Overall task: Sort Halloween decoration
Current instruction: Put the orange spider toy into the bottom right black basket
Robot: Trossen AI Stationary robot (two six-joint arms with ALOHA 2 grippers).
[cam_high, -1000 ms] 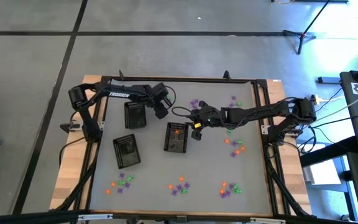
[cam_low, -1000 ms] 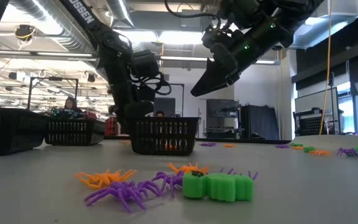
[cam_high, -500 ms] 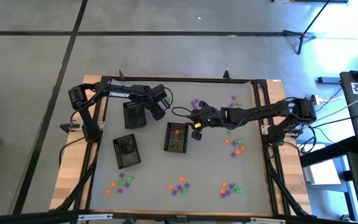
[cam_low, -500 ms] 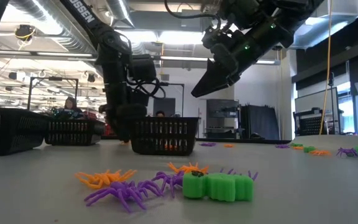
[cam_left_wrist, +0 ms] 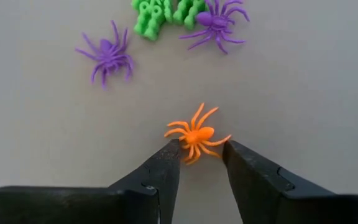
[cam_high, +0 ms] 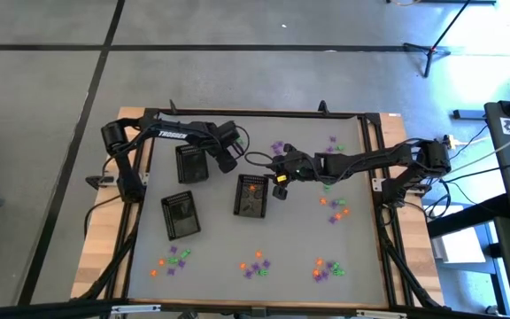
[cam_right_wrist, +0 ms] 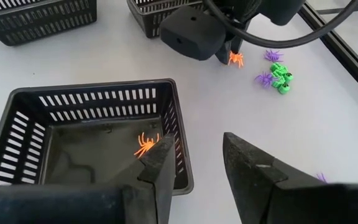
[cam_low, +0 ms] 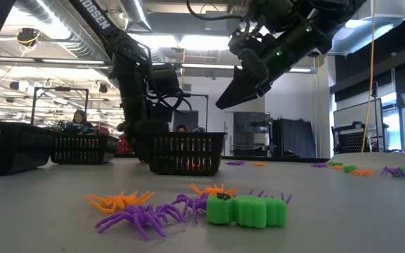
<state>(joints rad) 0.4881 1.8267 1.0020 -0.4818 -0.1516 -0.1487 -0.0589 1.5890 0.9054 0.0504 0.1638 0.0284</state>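
Orange spider [cam_left_wrist: 194, 136] sits between the left gripper's [cam_left_wrist: 199, 163] narrowly open fingers; right gripper [cam_right_wrist: 197, 163] hangs open, empty, beside the basket [cam_right_wrist: 180, 163].

Left arm stretched from its base at the table's left edge toward the middle, wrist bent down, left gripper [cam_left_wrist: 197, 152] lowered to the tabletop with fingers [cam_left_wrist: 161, 171] parted, a narrow gap between the tips. Right arm reaching in from the right edge, nearly level, forearm long across the table. Right gripper [cam_right_wrist: 194, 155] held above the surface, tilted downward, fingers [cam_right_wrist: 247, 163] apart, nothing between them. In the low view, right gripper [cam_low: 239, 88] slanting down, well clear of the table.
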